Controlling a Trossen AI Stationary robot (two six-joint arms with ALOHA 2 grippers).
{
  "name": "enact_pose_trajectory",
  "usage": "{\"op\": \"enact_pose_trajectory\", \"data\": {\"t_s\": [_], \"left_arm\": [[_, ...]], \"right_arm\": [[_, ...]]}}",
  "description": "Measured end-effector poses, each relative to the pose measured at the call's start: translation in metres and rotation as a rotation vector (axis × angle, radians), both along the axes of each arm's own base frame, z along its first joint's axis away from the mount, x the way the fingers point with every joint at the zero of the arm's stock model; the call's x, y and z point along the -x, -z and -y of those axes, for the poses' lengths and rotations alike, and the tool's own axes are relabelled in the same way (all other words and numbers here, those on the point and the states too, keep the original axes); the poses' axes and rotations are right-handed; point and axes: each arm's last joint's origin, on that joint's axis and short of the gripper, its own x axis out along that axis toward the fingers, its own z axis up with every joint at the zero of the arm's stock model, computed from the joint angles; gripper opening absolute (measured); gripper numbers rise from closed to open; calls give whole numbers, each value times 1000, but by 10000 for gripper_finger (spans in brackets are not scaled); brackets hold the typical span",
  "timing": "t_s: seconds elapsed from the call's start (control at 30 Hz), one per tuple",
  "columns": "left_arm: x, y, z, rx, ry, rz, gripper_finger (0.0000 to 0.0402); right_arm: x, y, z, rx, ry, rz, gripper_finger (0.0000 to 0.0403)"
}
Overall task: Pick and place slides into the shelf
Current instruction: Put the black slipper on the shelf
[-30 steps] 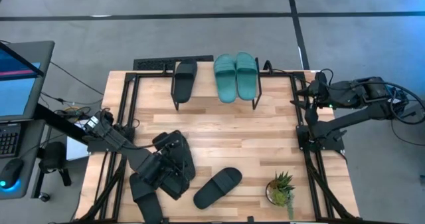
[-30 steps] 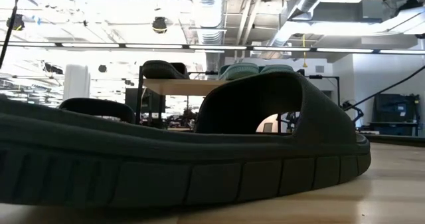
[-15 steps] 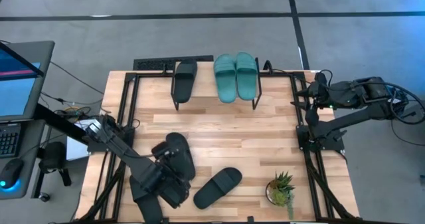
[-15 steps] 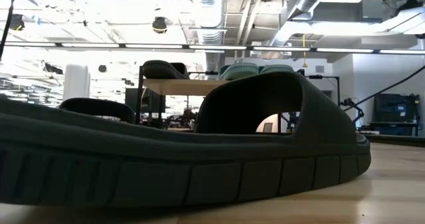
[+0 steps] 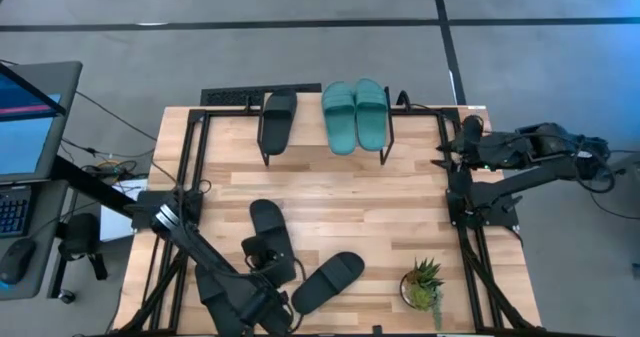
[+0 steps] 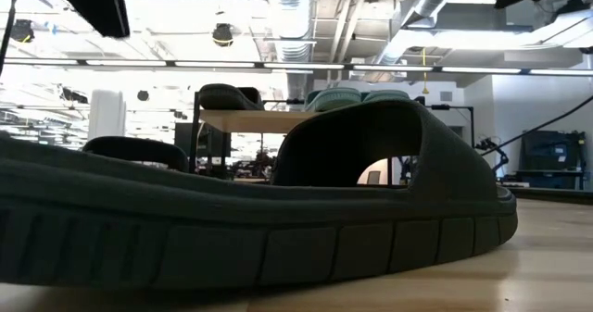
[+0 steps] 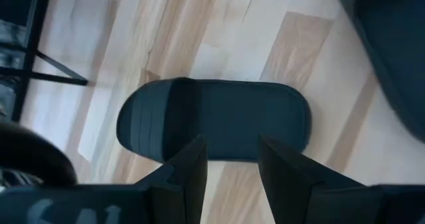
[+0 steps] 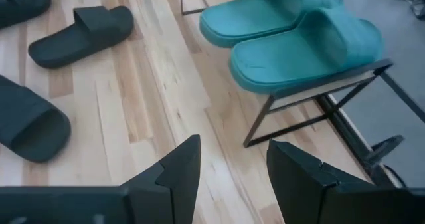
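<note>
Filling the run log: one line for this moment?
left pincer: open over black slide | right pincer: open, waiting near shelf | shelved: three slides

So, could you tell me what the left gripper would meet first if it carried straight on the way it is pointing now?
Most likely the black slide lying on the table. In the wrist view it sits squarely ahead of the open left gripper, beyond the fingertips; how much gap remains is unclear.
</note>
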Motion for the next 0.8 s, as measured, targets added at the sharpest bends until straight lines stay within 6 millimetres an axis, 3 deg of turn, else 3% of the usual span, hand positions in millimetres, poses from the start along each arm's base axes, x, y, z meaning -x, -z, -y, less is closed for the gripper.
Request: {"op": "enact_pose_trajectory", "data": {"t_s": [0.37,0.47,0.8], "left_arm": [[-1,14,-3,-75,-23,25,121],[3,25,-7,-52,-110,-4,121],[14,23,8,-56,-94,60,121]], "right_arm": [[-10,5,-6,-27,-63,50,161],[-9,5,-7,-28,-82,49,161],[-10,3,-15,-58,-139,74,161]]}}
